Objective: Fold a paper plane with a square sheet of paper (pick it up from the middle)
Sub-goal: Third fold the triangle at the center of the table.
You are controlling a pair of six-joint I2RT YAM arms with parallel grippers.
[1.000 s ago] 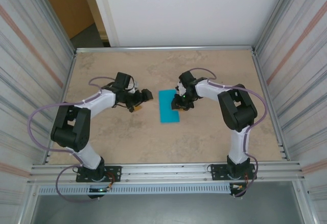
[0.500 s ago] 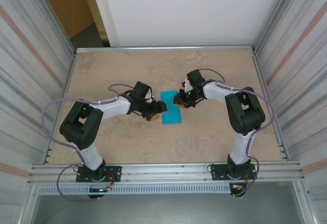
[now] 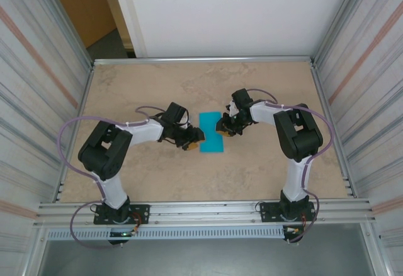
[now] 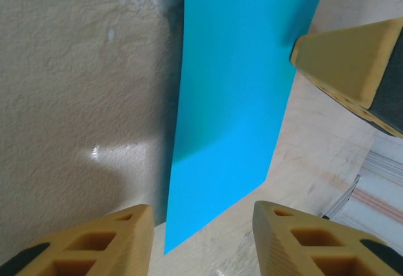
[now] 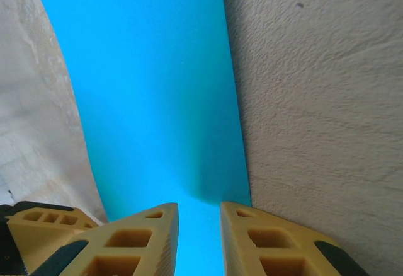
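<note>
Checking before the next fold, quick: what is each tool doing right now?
Left tool: open, at a corner of the paper.
Right tool: narrowly open at the paper's edge.

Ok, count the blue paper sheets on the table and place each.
1: the teal sheet lies on the table between the left gripper and the right gripper. Another underneath could be hidden.

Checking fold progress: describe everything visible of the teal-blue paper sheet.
The thin teal-blue paper sheet shows as an unmarked oblong, longer than wide, lying on the tan tabletop. A shadow along one long edge suggests slight lift. The right arm's jaws sit at its right edge, narrowly parted; the left arm's jaws stand open by its near-left corner.
</note>
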